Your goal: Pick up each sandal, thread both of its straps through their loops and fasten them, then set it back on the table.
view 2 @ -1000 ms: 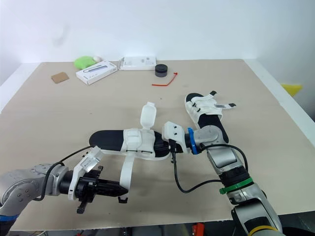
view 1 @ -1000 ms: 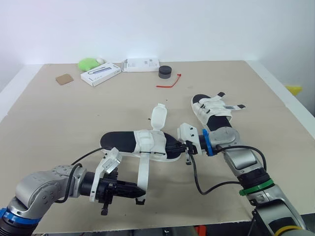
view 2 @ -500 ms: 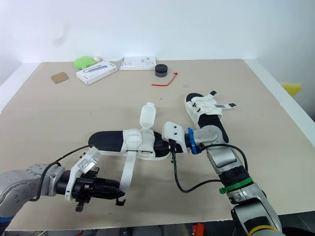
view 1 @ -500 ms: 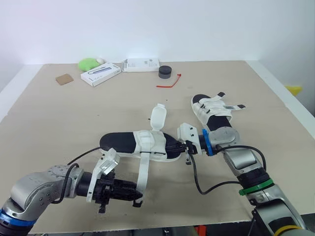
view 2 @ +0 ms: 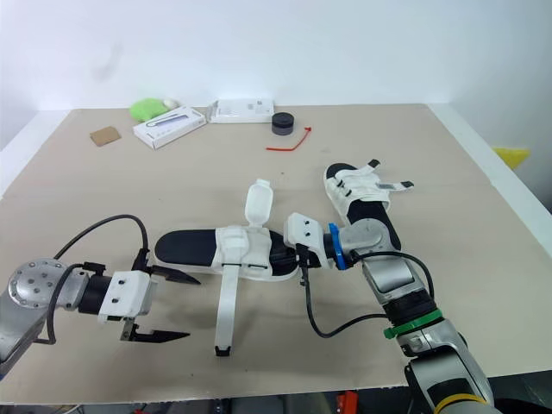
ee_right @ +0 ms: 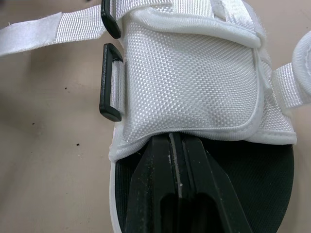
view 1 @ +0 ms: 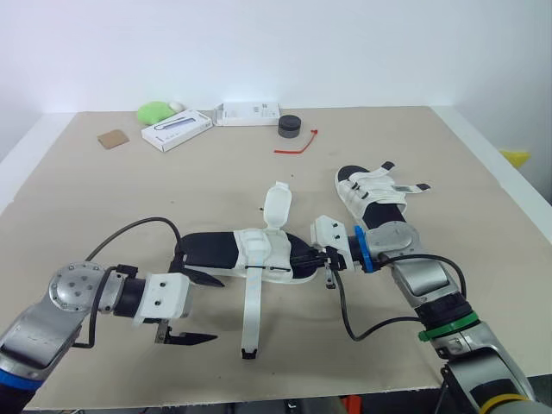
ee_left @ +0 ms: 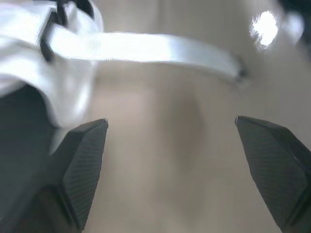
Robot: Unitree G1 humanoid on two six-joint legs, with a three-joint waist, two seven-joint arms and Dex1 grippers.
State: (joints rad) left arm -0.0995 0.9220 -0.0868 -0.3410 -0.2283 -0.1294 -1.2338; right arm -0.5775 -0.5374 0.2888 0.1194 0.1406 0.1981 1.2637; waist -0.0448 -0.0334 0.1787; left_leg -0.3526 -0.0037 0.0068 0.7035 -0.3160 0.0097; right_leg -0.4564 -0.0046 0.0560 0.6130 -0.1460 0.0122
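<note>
Beige desk (view 1: 103, 216) against a white wall carries 2 sandals. You have the near sandal (view 1: 216, 248) lying on its black sole at the middle, and the far sandal (view 1: 371, 194) well apart to its right.

Your right hand (ee_right: 176, 145) is closed, fingers together, slid onto the near footbed under the white upper. Your left hand (view 1: 221, 310) is spread wide and grips nothing. It sits just beside that sandal's free end, near the long strap (view 1: 251, 315), which lies flat toward the desk's front edge. A second strap (view 1: 277, 205) stands up on the far side. 2 black loops (ee_right: 111, 94) sit at the upper's edge.

Judgement: the sandal is light, and its sole is stiff enough to pin. The webbing is limp and will flop. Take the long strap near its tip, pinched across its width.
</note>
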